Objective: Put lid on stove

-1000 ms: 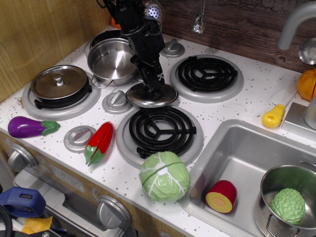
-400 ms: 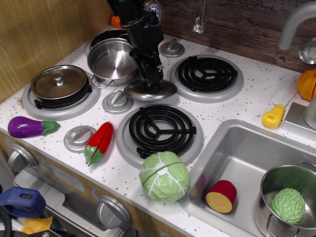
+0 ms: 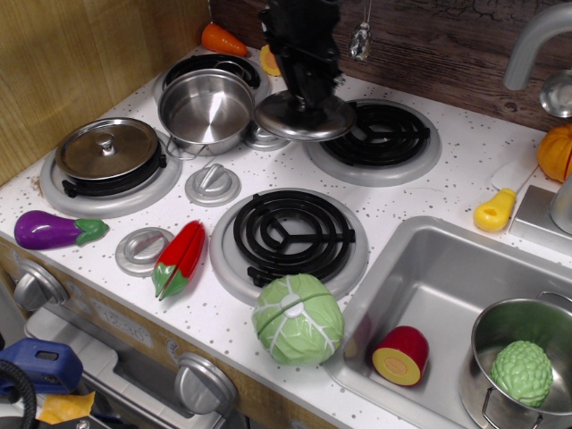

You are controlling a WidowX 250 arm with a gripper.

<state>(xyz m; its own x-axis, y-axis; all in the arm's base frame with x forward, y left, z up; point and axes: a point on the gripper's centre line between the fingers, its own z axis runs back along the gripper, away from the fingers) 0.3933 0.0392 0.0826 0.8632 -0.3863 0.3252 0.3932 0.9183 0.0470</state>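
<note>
The shiny silver lid [image 3: 304, 119] hangs level in the air, held by its centre knob in my black gripper [image 3: 306, 96], which is shut on it from above. It hovers over the left edge of the back right burner [image 3: 375, 136] of the white speckled stove [image 3: 451, 170], between that burner and the steel pot [image 3: 206, 109]. The knob itself is hidden by the fingers. The front middle burner [image 3: 288, 234] is bare.
A duller lid [image 3: 107, 149] rests on the left burner. Grey knobs [image 3: 212, 183], an eggplant [image 3: 54, 230], a red pepper [image 3: 181, 257], a cabbage [image 3: 297, 319], a carrot [image 3: 222, 40] and a yellow piece [image 3: 494, 213] lie about. The sink [image 3: 447, 295] at right holds a pot.
The gripper has lifted the lid off the stove surface and carried it up and right, from beside the front middle burner toward the back right burner.
</note>
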